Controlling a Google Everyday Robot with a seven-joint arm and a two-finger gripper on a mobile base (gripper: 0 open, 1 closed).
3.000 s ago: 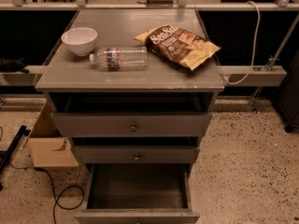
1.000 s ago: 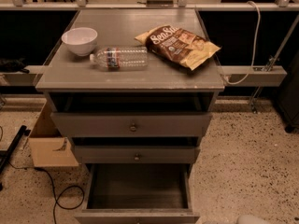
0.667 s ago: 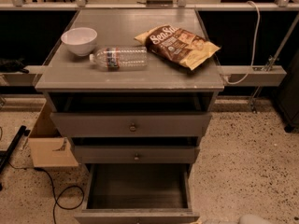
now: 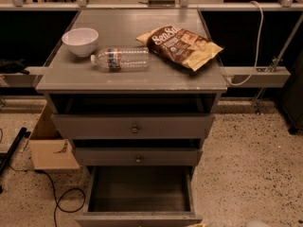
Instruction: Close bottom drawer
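The bottom drawer of the grey cabinet stands pulled far out, and its dark inside is empty. Its low front panel runs along the lower edge of the camera view, cut off by the frame. The middle drawer and the top drawer above it each sit slightly pulled out, each with a small round knob. Of my gripper only a pale rounded part shows, at the bottom edge to the right of the bottom drawer's front corner, and a yellowish tip at that corner.
On the cabinet top are a white bowl, a plastic bottle lying on its side and a chip bag. A cardboard box and a black cable lie on the speckled floor to the left.
A pale part of the gripper has come into view at the bottom right edge since the earliest frame. The drawers and the things on top have not moved.
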